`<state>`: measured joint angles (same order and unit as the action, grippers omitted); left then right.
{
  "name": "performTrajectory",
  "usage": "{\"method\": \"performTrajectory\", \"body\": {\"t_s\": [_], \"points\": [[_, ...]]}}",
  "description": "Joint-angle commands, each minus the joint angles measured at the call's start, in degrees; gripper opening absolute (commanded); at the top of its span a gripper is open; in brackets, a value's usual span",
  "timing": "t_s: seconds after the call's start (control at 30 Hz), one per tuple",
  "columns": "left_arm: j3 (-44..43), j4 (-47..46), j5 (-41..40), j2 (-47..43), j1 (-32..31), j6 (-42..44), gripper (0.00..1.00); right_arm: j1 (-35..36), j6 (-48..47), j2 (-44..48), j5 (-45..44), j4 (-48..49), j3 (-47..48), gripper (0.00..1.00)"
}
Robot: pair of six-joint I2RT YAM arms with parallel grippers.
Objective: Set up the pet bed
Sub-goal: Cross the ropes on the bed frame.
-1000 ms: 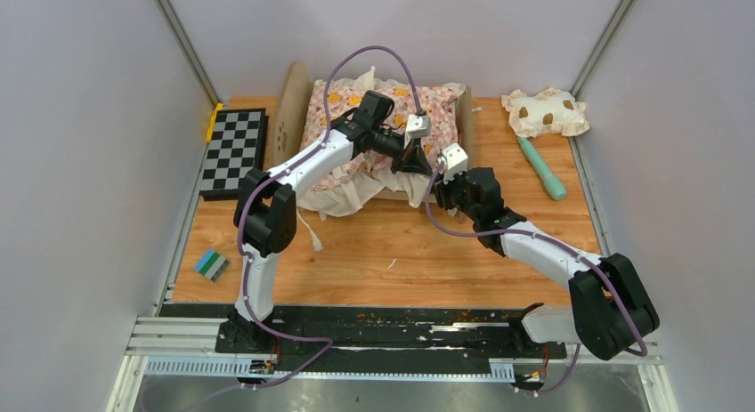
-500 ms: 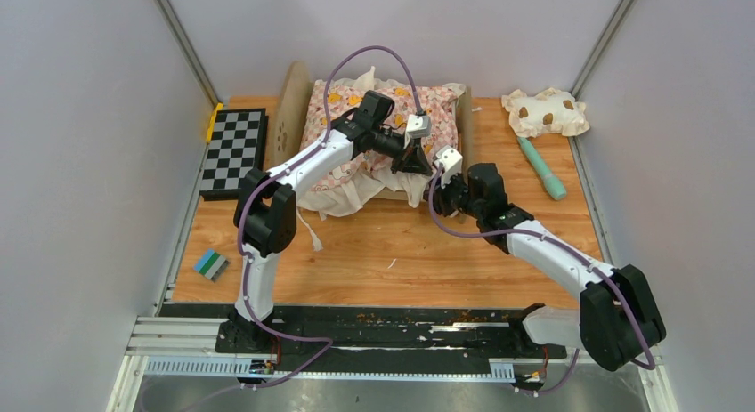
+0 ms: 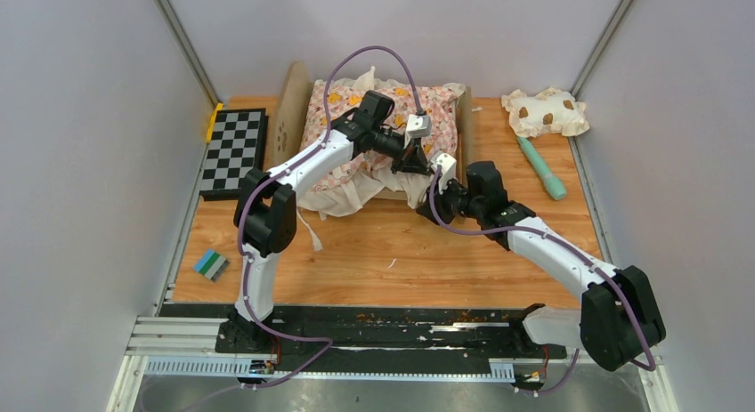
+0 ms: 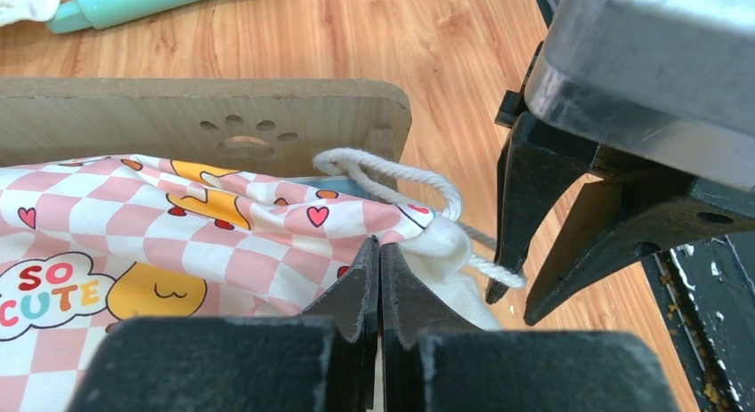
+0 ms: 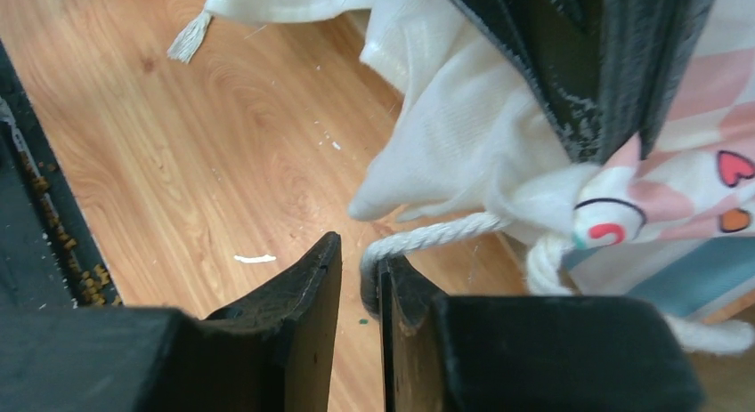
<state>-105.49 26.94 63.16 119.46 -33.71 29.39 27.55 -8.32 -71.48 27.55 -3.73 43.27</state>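
Grey walls on three sides, one wood-grain table [image 3: 383,252], two arms bolted at its near edge.

One of each on the table:
- small light-wood pet bed [image 3: 289,109], far centre, long axis left-right
- pink checkered ruffled cushion [image 3: 343,109] lying on the bed between its end boards, white ruffle spilling over the near side
- black-and-white checkerboard panel [image 3: 233,149], just left of the bed
- small cream brown-spotted pillow [image 3: 545,111], far right corner, apart from the bed
- teal stick [image 3: 541,167], just in front of the pillow
- small green-and-blue block [image 3: 212,264], near left edge, well apart from the rest

Both grippers meet at the bed's near right corner.

Left gripper [image 4: 379,252]: clenched, fingers together on the cushion's corner, with pink check and white ruffle pinched between them. Behind it is the bed's right end board [image 4: 133,109], with one paw-print cutout [image 4: 240,141]. One white twisted cord [image 4: 392,176] comes off that cushion corner in a loop.

Right gripper [image 5: 361,265]: jaws nearly together, with a narrow gap. The cord drops into the gap and lies against one finger. Can't tell whether it's pinched or just sitting there.
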Motion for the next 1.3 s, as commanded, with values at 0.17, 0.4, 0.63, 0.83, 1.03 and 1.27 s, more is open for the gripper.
{"method": "performTrajectory", "body": {"t_s": [0.17,0.4,0.63,0.83,1.03,1.27], "points": [[-1.9,-2.6,1.2,0.7,0.1,-1.8,0.0,0.2,6.5,5.3,6.4,-2.5,-3.0,0.24],[-1.2,-3.2,0.2,0.9,-1.0,-1.9,0.0,0.7,12.9,9.8,9.3,-2.9,-7.0,0.28],[-1.1,-3.3,0.0,1.0,-1.5,-1.9,0.0,0.9,18.2,16.5,9.0,-7.3,-11.1,0.36],[-1.1,-3.3,-0.6,1.8,-3.7,-1.8,0.0,0.8,24.7,24.2,-13.6,-18.2,-9.2,0.45],[-1.2,-3.7,-1.0,2.2,-4.8,-2.3,0.0,0.8,31.3,39.7,-38.0,-21.8,-10.6,0.61],[-1.2,-8.5,-2.9,2.6,-5.5,-6.5,0.0,0.7,34.2,49.6,-49.6,-27.1,-10.8,0.65]]}}
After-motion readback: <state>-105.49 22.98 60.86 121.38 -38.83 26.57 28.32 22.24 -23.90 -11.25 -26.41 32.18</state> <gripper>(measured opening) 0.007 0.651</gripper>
